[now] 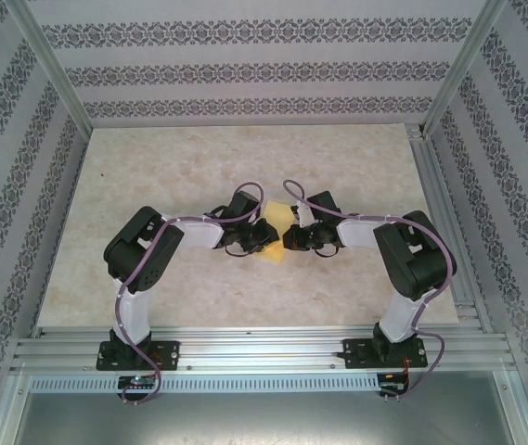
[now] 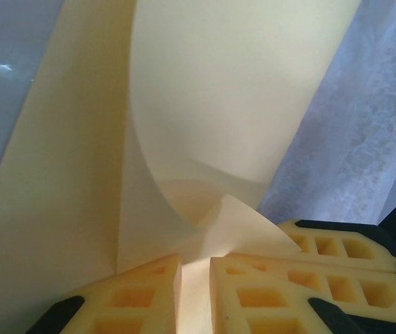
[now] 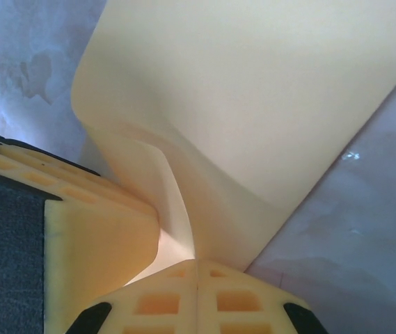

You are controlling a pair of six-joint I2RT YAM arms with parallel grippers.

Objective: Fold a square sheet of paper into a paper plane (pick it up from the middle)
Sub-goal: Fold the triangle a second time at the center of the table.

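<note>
Patterned walls enclose a pale table. The sheet lies on the table between the grippers: pinched by the shut right gripper, while the left gripper is narrowed around an edge. A first fold seems underway; next, edges need aligning.
</note>
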